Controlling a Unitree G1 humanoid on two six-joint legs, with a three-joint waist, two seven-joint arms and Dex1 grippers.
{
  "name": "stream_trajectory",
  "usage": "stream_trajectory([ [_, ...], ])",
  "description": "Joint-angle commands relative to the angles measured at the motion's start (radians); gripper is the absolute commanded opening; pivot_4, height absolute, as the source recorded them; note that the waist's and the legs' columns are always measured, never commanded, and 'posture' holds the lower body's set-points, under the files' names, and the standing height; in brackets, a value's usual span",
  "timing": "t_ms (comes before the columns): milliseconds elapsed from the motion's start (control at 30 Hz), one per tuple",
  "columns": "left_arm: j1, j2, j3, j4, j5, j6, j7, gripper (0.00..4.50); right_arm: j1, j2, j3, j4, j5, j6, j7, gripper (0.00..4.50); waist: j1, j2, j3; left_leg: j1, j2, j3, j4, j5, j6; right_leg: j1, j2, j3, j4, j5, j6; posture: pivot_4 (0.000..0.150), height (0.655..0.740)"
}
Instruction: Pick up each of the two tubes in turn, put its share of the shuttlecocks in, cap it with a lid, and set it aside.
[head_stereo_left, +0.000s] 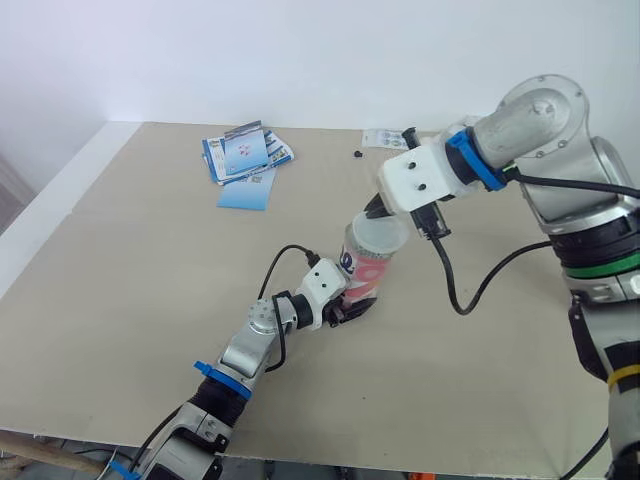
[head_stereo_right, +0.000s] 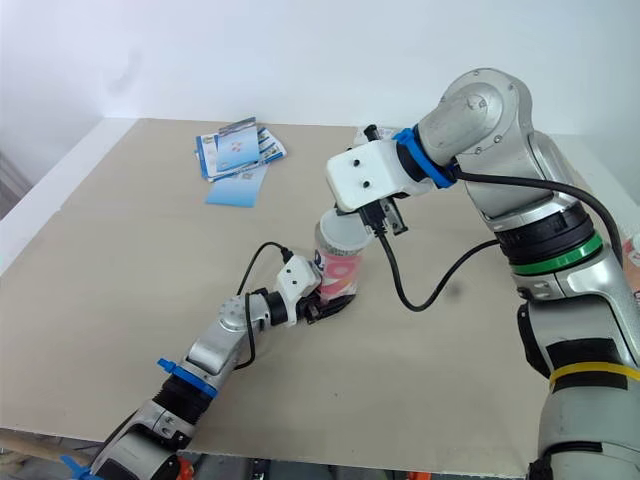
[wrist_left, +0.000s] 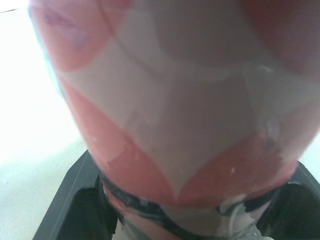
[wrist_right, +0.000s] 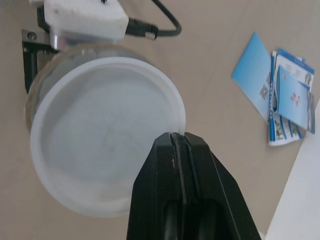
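Pink tube (head_stereo_left: 366, 270) in left hand (head_stereo_left: 352, 303), right hand (wrist_right: 178, 137) pinching lid (wrist_right: 95, 135) atop

No legible text, print on blue leaflets (head_stereo_left: 245, 157) too small to read

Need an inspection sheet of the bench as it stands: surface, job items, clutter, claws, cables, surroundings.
Surface: beige table, no spills seen.
Job's things: pink-and-white tube, slightly tilted; translucent lid at its mouth, cannot tell if seated.
Clutter: blue leaflets fanned at the far left; small black bit and a card by the far edge.
Claws: left claw shut on the tube near its base; right claw shut on the lid's rim.
Cables: left cable loops up from the left wrist; right cable hangs from the right wrist; no snag seen.
Surroundings: white wall behind the table.
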Motion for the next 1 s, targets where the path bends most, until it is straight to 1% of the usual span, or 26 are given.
stream_trajectory([
  [33, 0.011, 0.007, -0.007, 0.037, 0.020, 0.020, 0.007, 2.81, -0.043, 0.003, -0.010, -0.025, 0.001, 0.003, 0.044, 0.11, 0.000, 0.000, 0.000, 0.000, 0.000, 0.000, 0.000, 0.000, 0.000, 0.000, 0.000, 0.000, 0.000, 0.000, 0.000, 0.150, 0.7400],
  [267, 0.013, 0.004, -0.007, 0.035, 0.020, 0.021, 0.011, 2.81, -0.033, 0.009, 0.000, -0.037, -0.006, -0.011, 0.049, 0.11, 0.000, 0.000, 0.000, 0.000, 0.000, 0.000, 0.000, 0.000, 0.000, 0.000, -0.001, 0.000, 0.000, 0.000, 0.000, 0.150, 0.7400],
  [467, 0.013, 0.002, -0.007, 0.036, 0.018, 0.024, 0.010, 2.81, -0.054, -0.012, -0.020, -0.017, -0.009, -0.037, 0.054, 0.11, 0.000, 0.000, 0.000, 0.000, 0.000, 0.000, 0.000, 0.000, 0.000, 0.000, -0.001, 0.000, 0.000, 0.000, 0.000, 0.150, 0.7400],
  [733, 0.009, -0.003, -0.008, 0.044, 0.014, 0.022, 0.001, 2.81, -0.130, -0.062, 0.025, 0.008, 0.024, -0.074, 0.059, 0.11, 0.000, 0.000, 0.000, 0.000, -0.001, 0.000, 0.000, 0.000, 0.000, 0.000, -0.001, 0.000, 0.000, 0.000, 0.000, 0.150, 0.7400],
  [1000, 0.012, -0.007, -0.003, 0.045, 0.011, 0.018, 0.000, 2.81, -0.147, -0.087, 0.068, 0.010, 0.077, -0.048, 0.059, 0.11, 0.000, 0.000, 0.000, 0.000, -0.001, 0.001, -0.001, 0.000, 0.000, 0.000, -0.003, -0.001, 0.000, 0.000, 0.000, 0.150, 0.7400],
])
